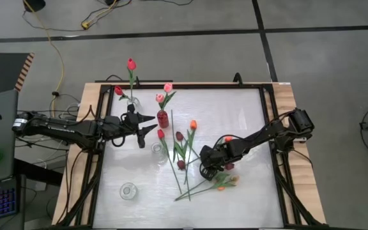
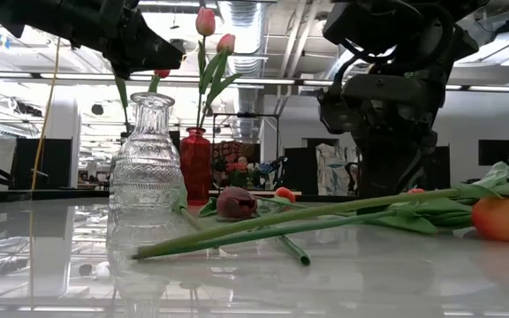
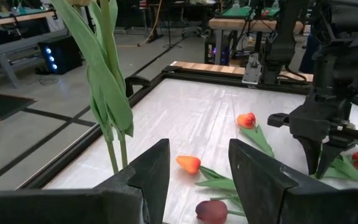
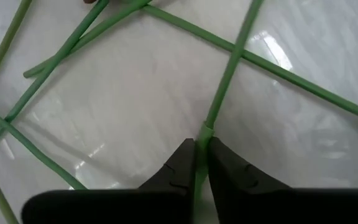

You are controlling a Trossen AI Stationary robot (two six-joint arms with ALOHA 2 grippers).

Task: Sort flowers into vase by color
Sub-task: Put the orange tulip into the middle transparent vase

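Several loose tulips (image 1: pixel 185 160) lie in a heap on the table's middle, with red, maroon and orange heads and crossed green stems. Pink tulips stand in a red vase (image 1: pixel 163 119) and red ones in a clear vase (image 1: pixel 133 101) at the far left. My right gripper (image 1: pixel 204 168) is down among the loose stems, shut on one stem (image 4: pixel 213 118). My left gripper (image 1: pixel 148 125) hangs open above the table beside the red vase, holding nothing; in the left wrist view its fingers (image 3: pixel 157 171) frame an orange head (image 3: pixel 188 163). My right gripper (image 4: pixel 201 149) pinches a thin green stem (image 4: pixel 209 127) between its two fingertips, coming from above and pointing down. The stem runs on past the fingertips and lies on the table among the other stems.
Two more clear vases stand without flowers, one (image 1: pixel 157 149) beside the heap's left and one (image 1: pixel 128 190) near the left front; the low view shows a cut-glass vase (image 2: pixel 148 159) close up. A black frame (image 1: pixel 268 115) rims the white table. Bare tabletop lies to the far right.
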